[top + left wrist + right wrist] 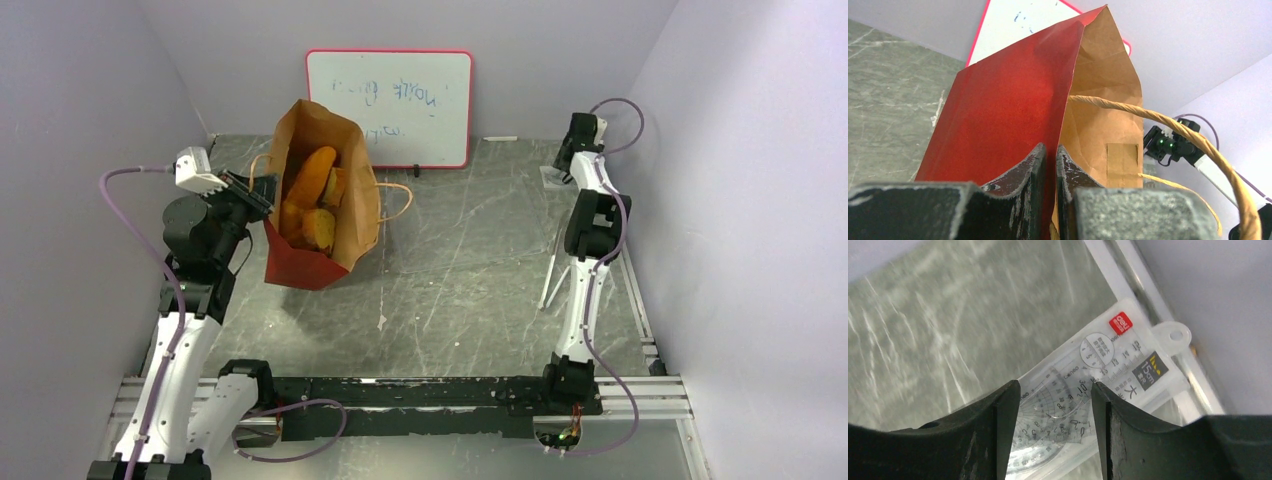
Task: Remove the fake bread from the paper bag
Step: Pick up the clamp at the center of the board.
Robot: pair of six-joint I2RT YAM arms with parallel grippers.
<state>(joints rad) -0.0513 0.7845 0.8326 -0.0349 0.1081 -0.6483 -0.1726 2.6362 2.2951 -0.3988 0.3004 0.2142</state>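
The large paper bag, red outside and brown kraft inside, sat on the left half of the counter, its long axis running from near to far: the red near wall faced the arms and the creased, peaked far wall rose before a red-framed whiteboard. Its mouth gaped upward. The fake bread lay inside it. A long orange loaf, smooth and rounded, slanted along the bag from near left to far right, with two small tan-orange rolls beside and below it. Thin twisted orange-tan loop handles arched from the rim, one drooping onto the counter at the bag's right. The left end effector, scuffed black metal, was clenched on the bag's left wall, the red paper pinched between its fingers. The right end effector hung at the far right corner, well apart from the bag, its jaws released and grasping nothing, over a clear plastic ruler case lying flat with a protractor inside. The counter was grey and stone-like, streaked with pale scratches; plain lilac walls enclosed it on three sides.
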